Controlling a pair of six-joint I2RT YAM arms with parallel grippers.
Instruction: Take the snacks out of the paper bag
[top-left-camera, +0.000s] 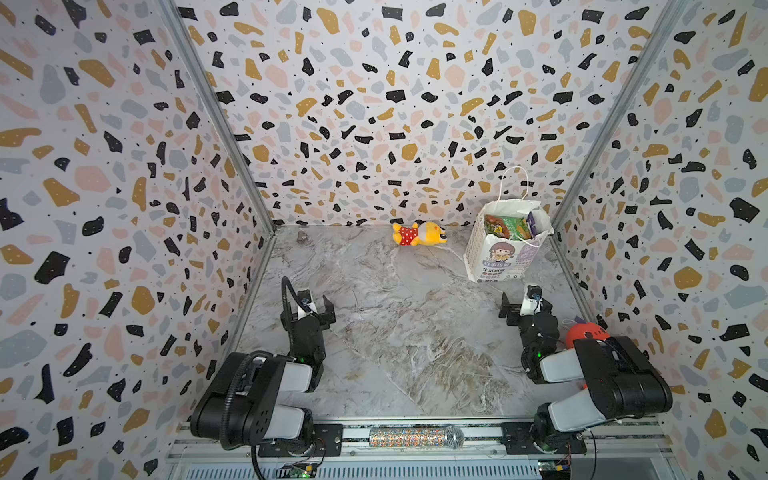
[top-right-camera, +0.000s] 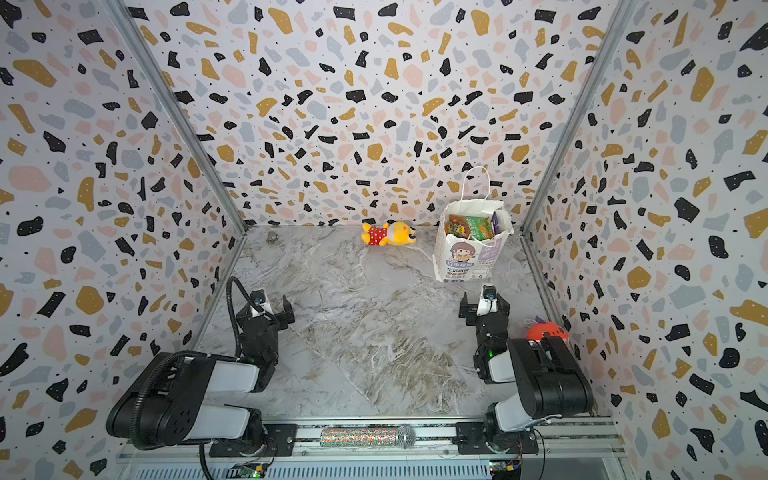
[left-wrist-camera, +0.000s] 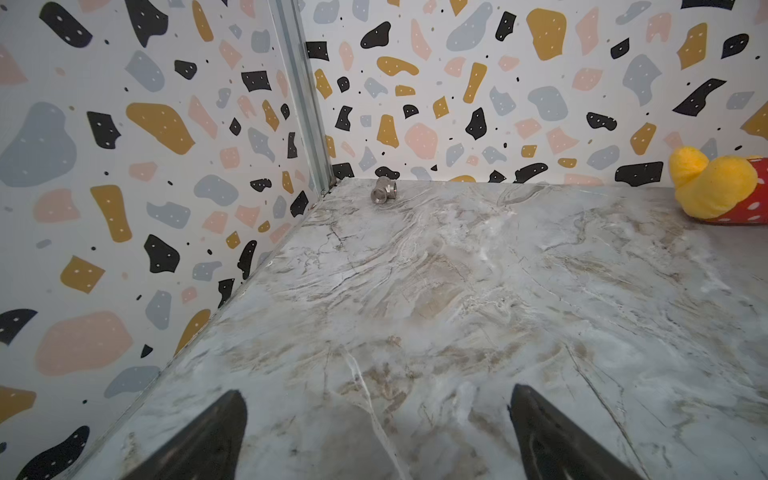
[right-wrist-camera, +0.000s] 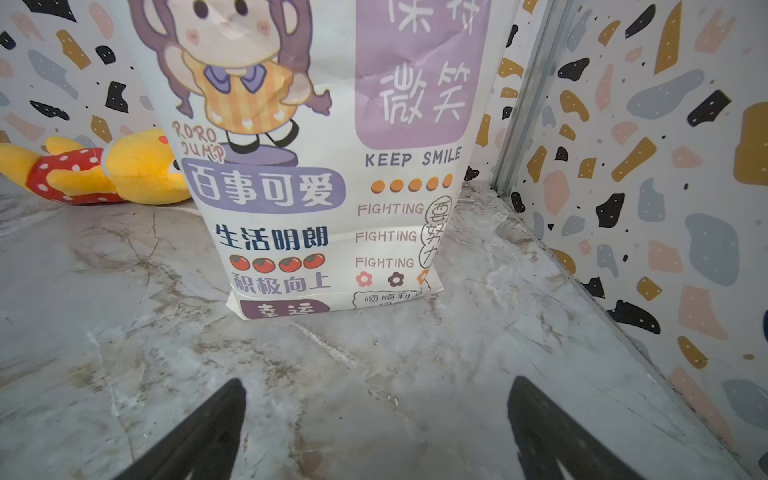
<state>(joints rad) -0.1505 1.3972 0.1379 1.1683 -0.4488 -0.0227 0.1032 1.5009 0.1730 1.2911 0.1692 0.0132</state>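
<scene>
A glitter-covered microphone (top-left-camera: 415, 437) lies on the front aluminium rail (top-left-camera: 356, 434). Above the marble-patterned desk (top-left-camera: 395, 332), the left hand (top-left-camera: 309, 305) and the right hand (top-left-camera: 527, 301) are both spread wide and hold nothing. Just beyond the right hand, the white paper bag (top-left-camera: 498, 257) stands upright near the far right corner. Its print reads "RORO JUMP", "KEEP SMILE" and "FIGHTING". Flat glossy snacks (top-left-camera: 509, 226), green and purple visible, sit inside its open top. A yellow plush toy (top-left-camera: 419, 235) lies against the back wall (top-left-camera: 374, 124).
</scene>
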